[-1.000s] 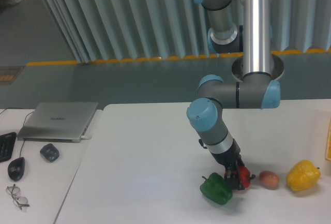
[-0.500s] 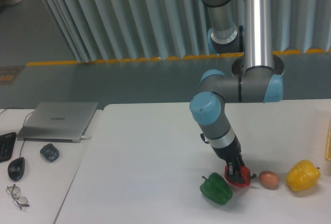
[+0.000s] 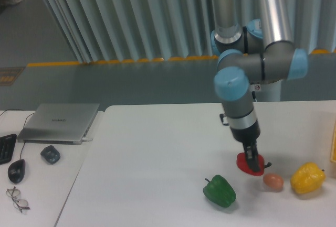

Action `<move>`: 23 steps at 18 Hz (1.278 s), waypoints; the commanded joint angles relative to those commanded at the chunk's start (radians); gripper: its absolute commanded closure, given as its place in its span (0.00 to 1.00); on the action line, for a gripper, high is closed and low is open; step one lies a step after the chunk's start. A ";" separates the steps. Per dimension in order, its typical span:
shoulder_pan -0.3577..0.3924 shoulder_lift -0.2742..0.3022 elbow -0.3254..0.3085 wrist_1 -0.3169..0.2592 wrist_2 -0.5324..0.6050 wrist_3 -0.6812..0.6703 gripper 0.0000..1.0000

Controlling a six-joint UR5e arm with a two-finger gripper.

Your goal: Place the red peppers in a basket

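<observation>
Pincer point(image 3: 253, 159) gripping red pepper point(image 3: 248, 164), now lifted away from green pepper point(image 3: 220, 191)

My white table point(image 3: 157, 148) carries a green pepper point(image 3: 219, 191) near its front edge, with a small brownish-pink lump point(image 3: 273, 181) and a yellow pepper point(image 3: 307, 178) further along. On the lower desk point(image 3: 58, 185) beside it lie a closed laptop point(image 3: 59, 122), a mouse point(image 3: 16, 171), glasses point(image 3: 17, 199) and a small dark object point(image 3: 50, 154)
</observation>
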 joint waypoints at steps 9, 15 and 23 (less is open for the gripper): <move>0.267 0.083 0.000 -0.106 -0.009 0.359 0.70; 0.417 0.100 -0.002 -0.158 -0.003 0.595 0.66; 0.583 0.094 -0.044 -0.154 0.011 0.798 0.66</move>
